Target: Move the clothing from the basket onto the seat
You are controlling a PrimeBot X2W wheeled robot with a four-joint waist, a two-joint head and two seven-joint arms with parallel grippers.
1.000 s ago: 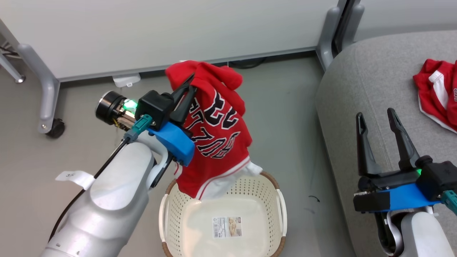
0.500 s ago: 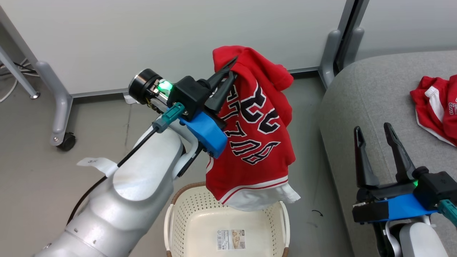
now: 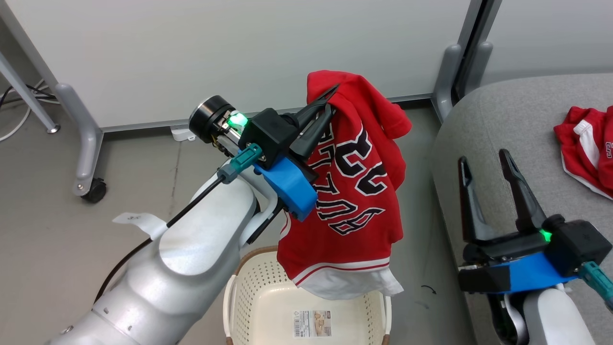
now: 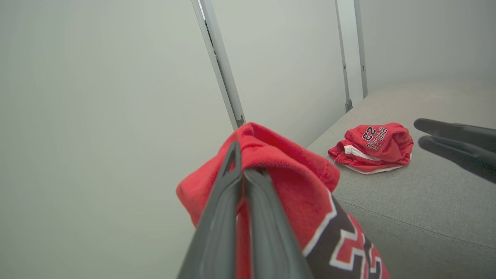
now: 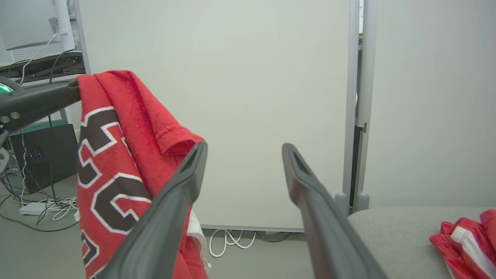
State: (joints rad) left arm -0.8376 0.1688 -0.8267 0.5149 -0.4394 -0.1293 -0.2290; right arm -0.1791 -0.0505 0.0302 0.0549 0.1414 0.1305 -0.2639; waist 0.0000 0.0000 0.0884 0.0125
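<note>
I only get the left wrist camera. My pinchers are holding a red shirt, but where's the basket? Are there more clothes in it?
Observer: The basket sits right below the hanging jersey. The part of its floor I can see holds a paper label and no clothing.
Operator: Is the shirt all the way out?
Observer: In the head view its white hem hangs over the basket's far rim. I can't tell whether it clears it.
Operator: What are those dark things on my right?
Observer: Those are the fingers of the right gripper. It is wide open with nothing between them, over the near edge of the seat.
</note>
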